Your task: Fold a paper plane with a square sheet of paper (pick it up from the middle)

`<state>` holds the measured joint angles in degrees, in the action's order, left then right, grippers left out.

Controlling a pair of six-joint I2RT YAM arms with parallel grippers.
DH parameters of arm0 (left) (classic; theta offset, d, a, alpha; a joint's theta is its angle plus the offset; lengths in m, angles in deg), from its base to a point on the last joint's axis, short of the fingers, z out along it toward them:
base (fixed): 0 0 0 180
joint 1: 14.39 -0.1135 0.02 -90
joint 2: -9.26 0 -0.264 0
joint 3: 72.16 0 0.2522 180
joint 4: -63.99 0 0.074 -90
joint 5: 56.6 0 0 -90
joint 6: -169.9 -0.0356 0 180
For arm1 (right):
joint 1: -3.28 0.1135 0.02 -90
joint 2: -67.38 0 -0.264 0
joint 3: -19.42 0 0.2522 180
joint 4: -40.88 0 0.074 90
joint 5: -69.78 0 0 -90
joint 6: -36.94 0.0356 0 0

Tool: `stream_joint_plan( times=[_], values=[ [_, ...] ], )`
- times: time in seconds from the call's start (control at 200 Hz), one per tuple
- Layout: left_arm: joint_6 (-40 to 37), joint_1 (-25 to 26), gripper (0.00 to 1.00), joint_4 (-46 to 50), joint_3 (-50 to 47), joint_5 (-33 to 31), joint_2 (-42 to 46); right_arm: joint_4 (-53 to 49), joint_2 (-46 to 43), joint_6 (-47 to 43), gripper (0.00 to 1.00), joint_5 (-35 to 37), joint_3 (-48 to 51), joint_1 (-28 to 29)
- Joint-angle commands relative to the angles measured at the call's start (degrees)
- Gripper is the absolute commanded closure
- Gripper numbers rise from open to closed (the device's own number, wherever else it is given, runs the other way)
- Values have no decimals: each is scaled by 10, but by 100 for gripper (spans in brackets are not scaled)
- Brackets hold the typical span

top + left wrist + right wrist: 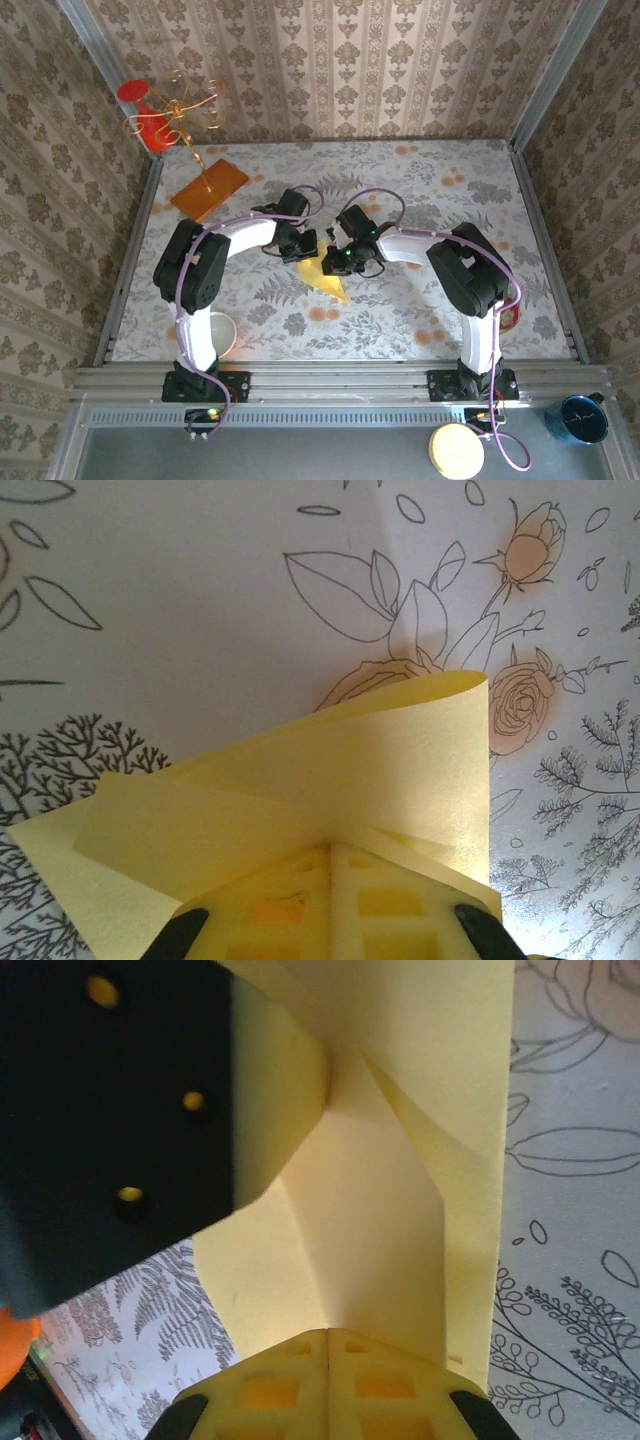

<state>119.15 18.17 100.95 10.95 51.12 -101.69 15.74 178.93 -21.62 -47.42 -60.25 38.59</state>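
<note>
Top external view: both arms reach to the middle of the flowery table (450,200). The yellow sheet of paper (328,280) sits there between them, partly folded. It looks long and thin. Its long way runs from the upper left, up by the two grippers, down to a sharp tip at the lower right. The left gripper (303,245) and the right gripper (338,258) hold the same upper end, very close to each other. In the left wrist view the fingers (290,900) are squeezed together on the paper at the bottom of the frame. A loose flap curls up from them toward the upper right. In the right wrist view the fingers (270,1390) are pinched on the paper too, and a crease runs straight up from them. No gripper holds the pointed end, and it lies a bit more on the right arm's side. I think the next fold depends on how that free end lines up with the crease.
</note>
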Motion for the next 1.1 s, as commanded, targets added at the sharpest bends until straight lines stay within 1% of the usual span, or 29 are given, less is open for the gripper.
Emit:
stream_joint_plan(
  times=[0.0,0.225,0.39,0.635,0.795,1.09],
  values=[
    [14,3,94,56,-6,-49,-45,-23,11,-12,95,-6,-17,5],
    [16,3,94,62,-5,-51,-52,-35,35,-15,96,14,-23,5],
    [14,-1,94,65,-8,-54,-55,-49,31,-26,96,16,-6,5],
    [11,-11,94,62,-21,-51,-55,-71,-38,-59,97,-16,74,5],
    [11,-15,94,56,-25,-46,-56,-81,-80,-55,96,-10,127,4],
    [6,-18,94,51,-28,-37,-53,-73,-114,-38,94,-8,167,3]
  ],
)
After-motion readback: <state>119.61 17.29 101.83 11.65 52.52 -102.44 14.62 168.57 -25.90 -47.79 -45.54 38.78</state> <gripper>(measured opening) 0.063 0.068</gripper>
